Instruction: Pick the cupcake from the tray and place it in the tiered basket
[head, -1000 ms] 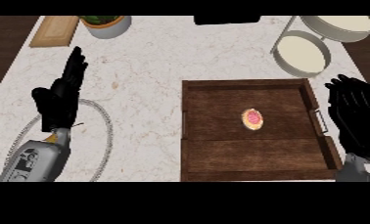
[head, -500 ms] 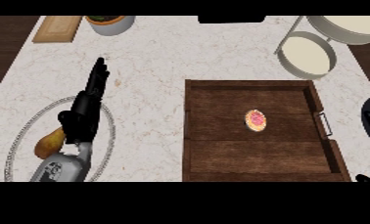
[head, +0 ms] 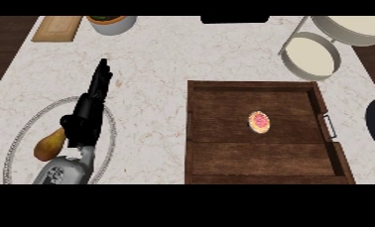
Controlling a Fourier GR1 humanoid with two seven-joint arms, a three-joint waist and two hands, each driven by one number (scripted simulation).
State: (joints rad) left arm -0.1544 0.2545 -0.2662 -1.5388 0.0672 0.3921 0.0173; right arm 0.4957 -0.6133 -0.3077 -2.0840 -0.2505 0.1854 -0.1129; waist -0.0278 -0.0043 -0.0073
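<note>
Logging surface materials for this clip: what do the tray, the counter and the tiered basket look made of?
The tray looks like dark, matte wood: plank seams and grain show. The counter looks like white marble or similar stone, with faint grey veins. The tiered basket seems to be cream pans in a thin grey frame, probably metal.

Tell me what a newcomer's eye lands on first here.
The dark wooden tray fills the lower right, with a small pink-topped cupcake alone at its middle. At the left, the left robot hand extends with straight fingers, a pear beside its wrist; the white tiered basket sits upper right.
</note>
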